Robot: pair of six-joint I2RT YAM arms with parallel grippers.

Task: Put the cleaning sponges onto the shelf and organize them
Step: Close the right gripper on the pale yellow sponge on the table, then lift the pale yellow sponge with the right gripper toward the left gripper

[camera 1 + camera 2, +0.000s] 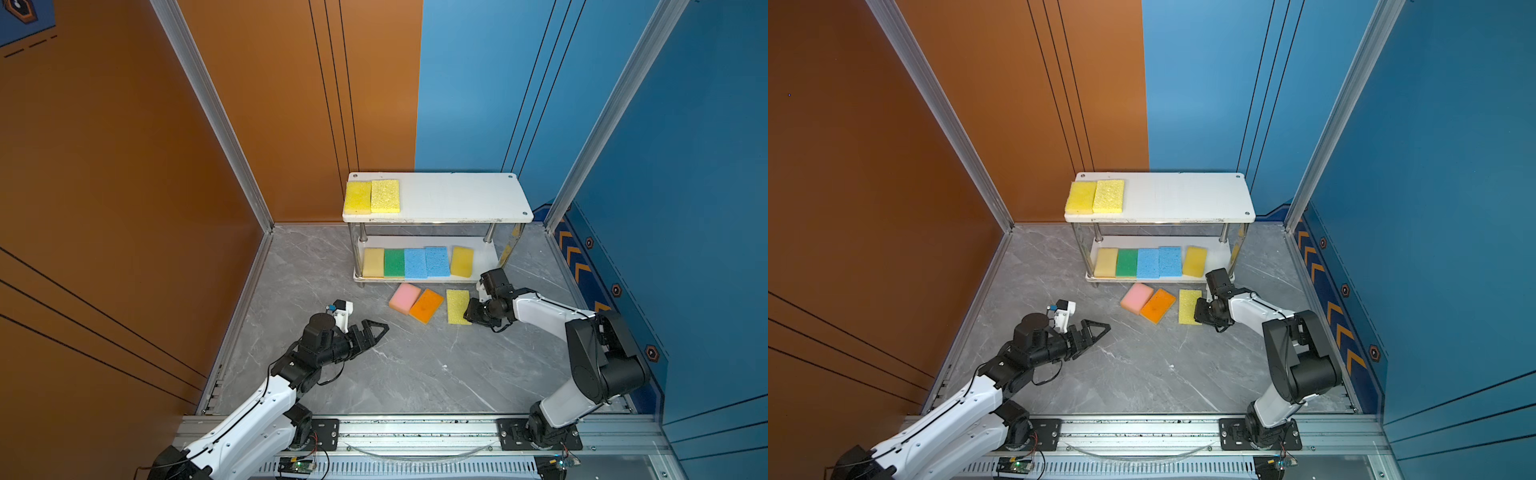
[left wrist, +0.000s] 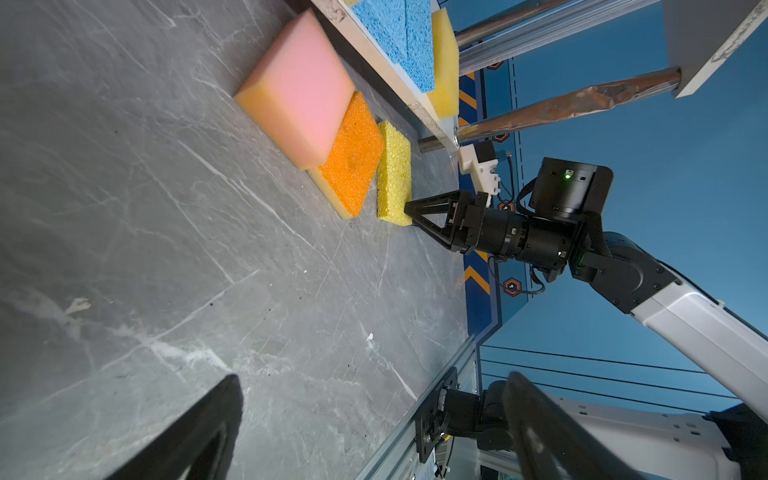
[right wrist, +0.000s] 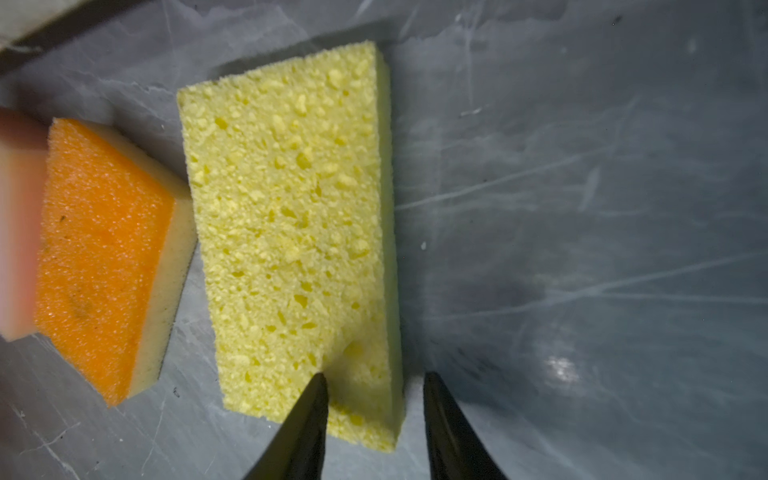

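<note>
As right wrist alone shows, jaws straddle sponge (image 3: 291, 232)

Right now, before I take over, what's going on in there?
The right tool is down at the coarse-pored yellow foam sponge on the grey marbled tabletop, jaws straddling one corner but not clamped yet. The left tool hangs open and empty over bare tabletop. The pink foam sponge and orange foam sponge also lie before the white two-tier shelf, which holds seven sponges: two yellow on top, five on the lower board.
</note>
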